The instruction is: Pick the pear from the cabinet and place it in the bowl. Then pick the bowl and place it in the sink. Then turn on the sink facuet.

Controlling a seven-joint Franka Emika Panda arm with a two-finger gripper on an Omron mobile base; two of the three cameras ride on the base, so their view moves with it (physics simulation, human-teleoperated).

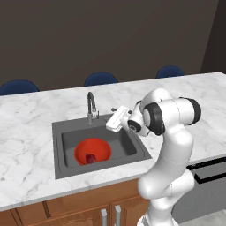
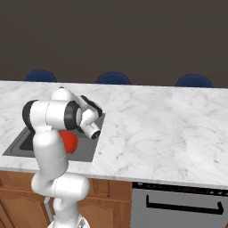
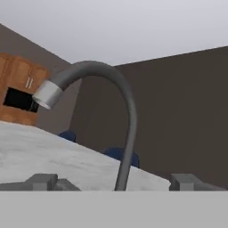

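One bowl [image 1: 92, 151], one pear [image 1: 91, 158], one sink [image 1: 59, 148], one faucet [image 1: 91, 107], three blue chairs [image 1: 100, 79]

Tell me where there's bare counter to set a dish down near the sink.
Free: the marble counter right of the sink, up to the far edge by the blue chairs, and the stretch left of the basin. Crowded: inside the sink, where the bowl holds the pear, and behind it at the faucet, where the open gripper sits.
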